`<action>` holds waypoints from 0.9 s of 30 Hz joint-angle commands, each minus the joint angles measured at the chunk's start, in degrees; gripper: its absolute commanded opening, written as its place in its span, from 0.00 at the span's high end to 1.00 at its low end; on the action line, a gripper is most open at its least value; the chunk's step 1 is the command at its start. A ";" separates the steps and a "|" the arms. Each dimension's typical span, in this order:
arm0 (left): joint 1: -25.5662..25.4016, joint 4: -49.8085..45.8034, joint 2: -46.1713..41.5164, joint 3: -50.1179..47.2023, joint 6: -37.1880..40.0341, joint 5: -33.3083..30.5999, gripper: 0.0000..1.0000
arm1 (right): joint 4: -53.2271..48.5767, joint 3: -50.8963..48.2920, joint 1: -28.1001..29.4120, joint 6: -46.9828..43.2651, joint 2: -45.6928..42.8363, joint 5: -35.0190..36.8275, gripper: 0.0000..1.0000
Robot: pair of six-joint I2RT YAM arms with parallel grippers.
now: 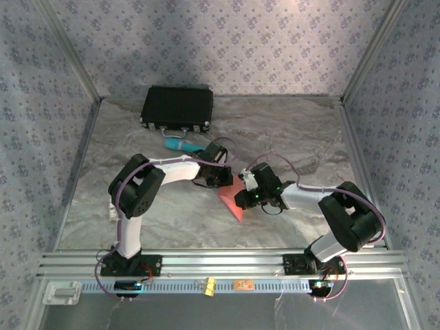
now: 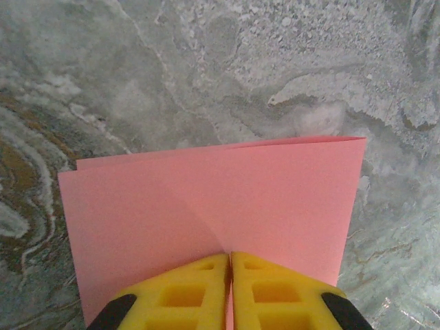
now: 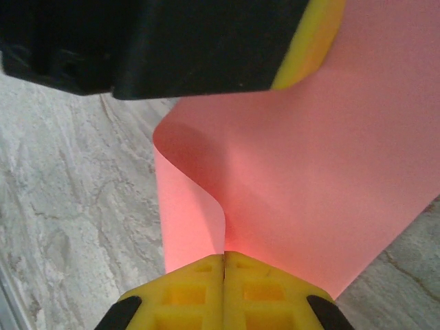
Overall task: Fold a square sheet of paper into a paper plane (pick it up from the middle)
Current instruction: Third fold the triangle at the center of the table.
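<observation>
The square sheet of paper [image 1: 234, 200] is salmon pink and hangs doubled over between my two grippers above the middle of the table. In the left wrist view the sheet [image 2: 220, 199] shows two layers, their far edges slightly offset. My left gripper [image 2: 230, 258] is shut on its near edge. In the right wrist view the sheet [image 3: 309, 179] curls into a loose bend, and my right gripper [image 3: 225, 256] is shut on it. The left gripper's finger [image 3: 172, 41] sits just beyond. A paper plane is out of view.
A black case [image 1: 177, 108] lies at the back left of the marbled table [image 1: 302, 137]. A teal cylinder [image 1: 180, 145] lies just in front of it, near the left arm. Patterned walls enclose three sides; an aluminium rail [image 1: 220, 261] runs along the near edge.
</observation>
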 commanded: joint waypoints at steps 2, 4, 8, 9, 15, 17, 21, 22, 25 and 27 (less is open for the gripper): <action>-0.04 -2.92 1.91 -1.22 1.07 -0.44 0.89 | -2.06 1.37 -0.03 -1.77 0.79 2.26 1.00; -0.02 -3.08 1.95 -1.13 1.21 -0.29 0.89 | -3.18 1.64 0.17 -2.30 0.52 2.83 1.00; -0.01 -3.28 1.78 -1.11 1.55 -0.07 0.89 | -3.11 1.72 0.22 -2.73 0.44 3.62 1.00; 0.01 -3.01 1.78 -1.29 1.36 0.00 0.89 | -3.30 2.16 0.33 -2.86 0.85 3.38 1.00; 0.00 -2.14 2.04 -2.03 0.75 0.09 0.89 | -4.38 3.27 0.55 -3.58 1.81 2.62 1.00; -0.06 -2.16 1.87 -2.32 0.75 0.09 0.89 | -4.28 3.12 0.68 -3.66 1.68 2.47 1.00; -0.05 -1.94 1.95 -2.57 0.68 0.11 0.89 | -4.73 3.51 0.73 -3.58 2.13 2.74 1.00; -0.01 -1.89 2.04 -2.56 0.66 0.46 0.89 | -5.11 3.51 0.83 -3.48 2.05 3.42 1.00; -0.04 -2.03 2.03 -2.61 1.03 0.95 0.89 | -5.48 3.61 1.57 -3.48 1.87 4.64 1.00; 0.12 -2.76 2.22 -2.18 1.55 1.02 0.89 | -5.74 3.61 1.81 -3.53 2.11 5.14 1.00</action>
